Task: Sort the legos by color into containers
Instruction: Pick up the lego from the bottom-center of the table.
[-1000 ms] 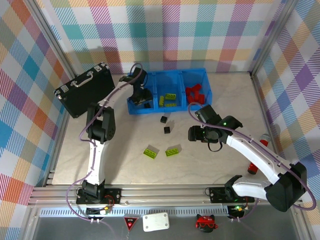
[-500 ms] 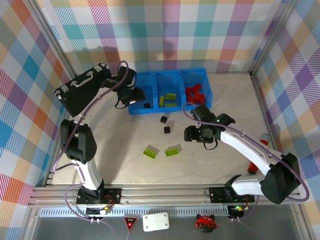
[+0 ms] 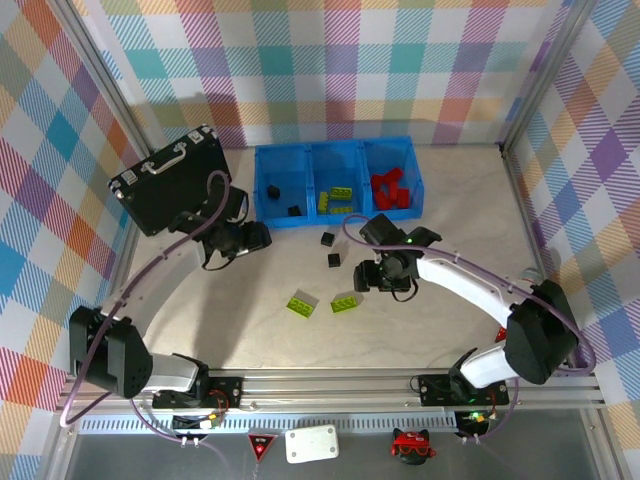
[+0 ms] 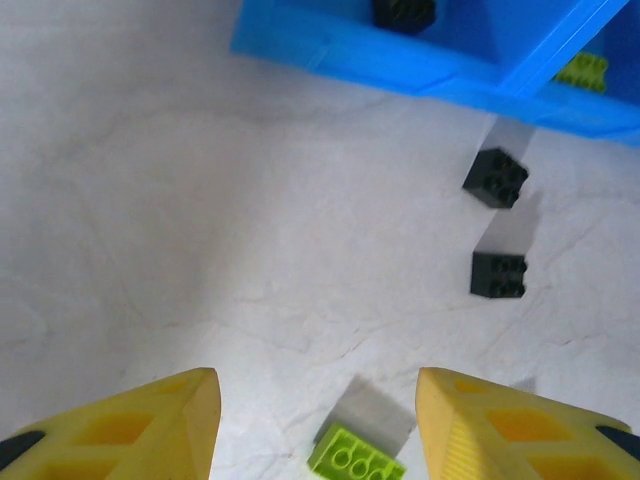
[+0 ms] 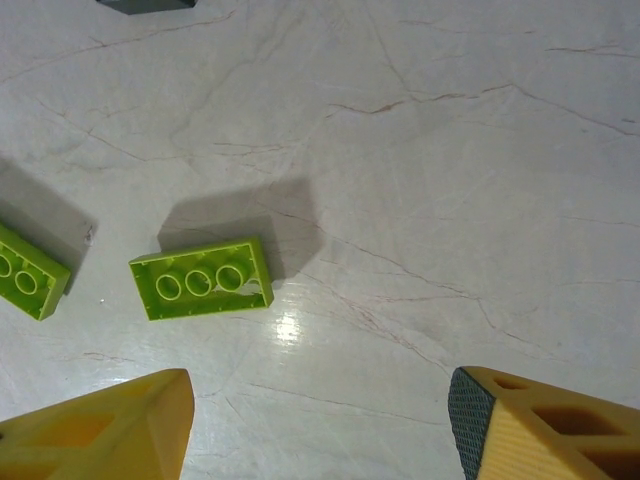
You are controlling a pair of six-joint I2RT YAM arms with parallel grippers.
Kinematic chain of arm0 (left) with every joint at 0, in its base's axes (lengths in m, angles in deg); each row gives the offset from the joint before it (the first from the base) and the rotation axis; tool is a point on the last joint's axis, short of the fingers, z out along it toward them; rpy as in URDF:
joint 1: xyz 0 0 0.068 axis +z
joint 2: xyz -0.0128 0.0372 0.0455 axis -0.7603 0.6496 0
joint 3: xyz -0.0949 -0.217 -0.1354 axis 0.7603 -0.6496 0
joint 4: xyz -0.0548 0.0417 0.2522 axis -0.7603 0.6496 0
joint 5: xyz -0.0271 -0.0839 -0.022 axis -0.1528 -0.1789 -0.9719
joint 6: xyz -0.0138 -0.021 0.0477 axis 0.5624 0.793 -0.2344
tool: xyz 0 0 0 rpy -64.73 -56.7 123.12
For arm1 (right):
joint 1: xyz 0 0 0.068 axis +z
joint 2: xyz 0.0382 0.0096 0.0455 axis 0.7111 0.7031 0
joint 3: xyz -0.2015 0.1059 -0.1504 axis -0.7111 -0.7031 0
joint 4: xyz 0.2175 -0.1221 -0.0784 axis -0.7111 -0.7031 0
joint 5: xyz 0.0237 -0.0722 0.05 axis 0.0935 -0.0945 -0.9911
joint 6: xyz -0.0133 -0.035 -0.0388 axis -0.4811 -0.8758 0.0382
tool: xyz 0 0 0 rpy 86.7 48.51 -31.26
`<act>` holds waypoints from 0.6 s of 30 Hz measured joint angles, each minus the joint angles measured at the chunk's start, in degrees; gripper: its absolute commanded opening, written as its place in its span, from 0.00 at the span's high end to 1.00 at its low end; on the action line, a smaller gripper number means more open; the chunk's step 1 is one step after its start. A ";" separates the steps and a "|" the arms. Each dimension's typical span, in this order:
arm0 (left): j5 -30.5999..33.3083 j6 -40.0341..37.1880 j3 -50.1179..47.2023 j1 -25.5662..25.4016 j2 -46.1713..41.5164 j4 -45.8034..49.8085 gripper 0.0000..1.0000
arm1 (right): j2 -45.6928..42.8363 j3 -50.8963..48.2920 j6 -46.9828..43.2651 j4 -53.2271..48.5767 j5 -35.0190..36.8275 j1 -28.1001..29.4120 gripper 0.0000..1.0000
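The blue tray (image 3: 335, 152) stands at the back, its three containers side by side. The left one holds black legos (image 3: 294, 210), the middle lime ones (image 3: 340, 200), the right red ones (image 3: 390, 188). Two black cubes (image 3: 327, 238) (image 3: 334, 260) lie in front of the tray, and two lime bricks (image 3: 300, 303) (image 3: 346, 302) nearer me. My left gripper (image 3: 256, 238) hovers open and empty left of the cubes; its wrist view shows both cubes (image 4: 496, 178) (image 4: 498, 274) and a lime brick (image 4: 355, 458). My right gripper (image 3: 372, 278) is open and empty beside the right lime brick (image 5: 202, 278), which lies studs down.
A black hard case (image 3: 170, 180) with a silver handle lies at the back left, close behind the left arm. Small red objects (image 3: 503, 335) sit by the right frame rail. Bare table stretches along the near side and to the right of the tray.
The left gripper has pulled back out of the tray's left container and swung left and nearer. The right gripper has slid left towards the lime bricks.
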 measured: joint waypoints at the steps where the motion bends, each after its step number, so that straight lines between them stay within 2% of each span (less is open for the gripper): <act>1: 0.00 0.44 -1.77 0.00 -1.33 -0.15 0.46 | 0.52 0.04 0.00 0.17 -0.02 0.35 0.31; 12: -0.37 4.28 -14.38 -1.05 -11.06 -1.18 0.46 | 8.44 2.95 0.15 0.33 -0.11 4.15 0.31; 18: -0.22 5.14 -15.93 -1.22 -13.22 -1.31 0.45 | 14.23 7.87 -0.33 -0.07 0.20 7.21 0.24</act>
